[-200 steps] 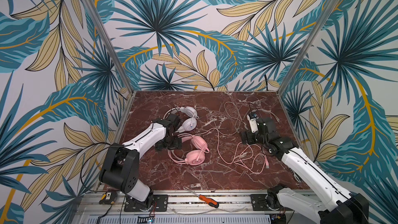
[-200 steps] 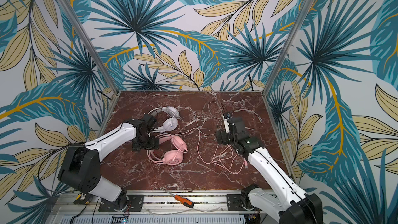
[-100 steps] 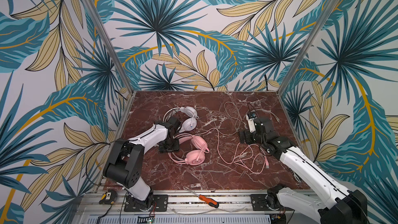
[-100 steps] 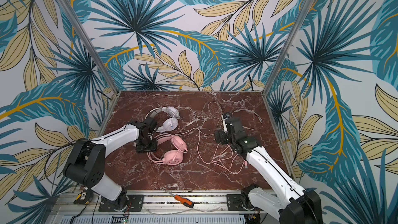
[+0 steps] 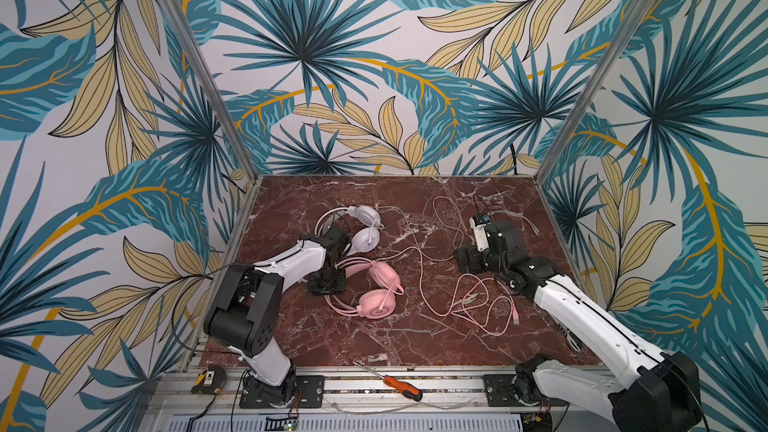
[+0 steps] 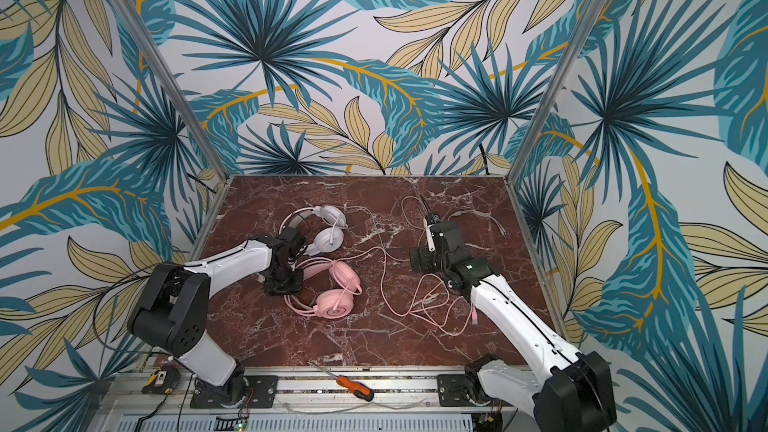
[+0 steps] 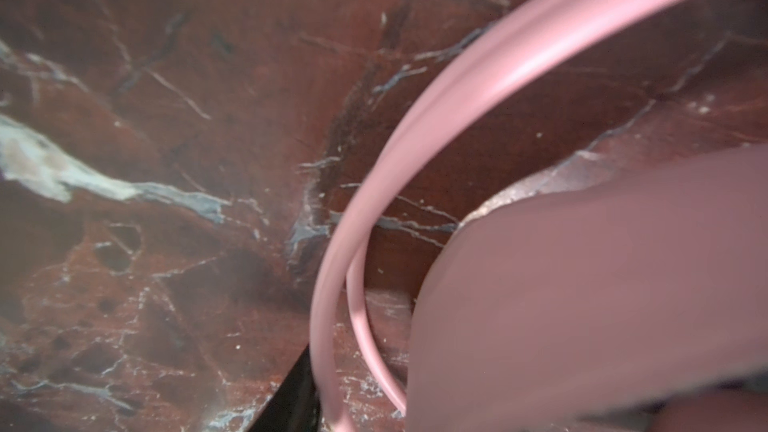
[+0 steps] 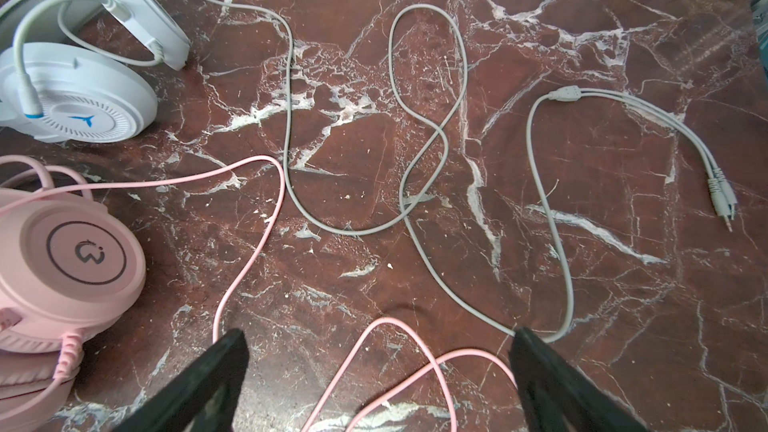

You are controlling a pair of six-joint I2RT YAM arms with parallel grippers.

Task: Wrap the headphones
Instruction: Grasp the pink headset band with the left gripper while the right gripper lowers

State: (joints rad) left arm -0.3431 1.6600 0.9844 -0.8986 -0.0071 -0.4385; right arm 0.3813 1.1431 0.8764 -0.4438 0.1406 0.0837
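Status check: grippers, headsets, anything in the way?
Left gripper down at pink headset headband, grip unclear. Right gripper open, empty, above cables. White headset untouched; pink cable and white cable loose, overlapping, unwrapped.

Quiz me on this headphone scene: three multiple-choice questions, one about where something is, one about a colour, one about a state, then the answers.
1. The white headset lies:
A) beyond the pink headset, nearer the back wall
B) on the front rail
C) under the right arm

2. The screwdriver handle is:
A) blue
B) orange
C) green

3. The right gripper is:
A) shut on a plug
B) shut, empty
C) open

Answers:
1. A, both top views show it farther back.
2. B, the handle is orange against the metal rail.
3. C, its fingers stand wide apart over the pink cable in the right wrist view.
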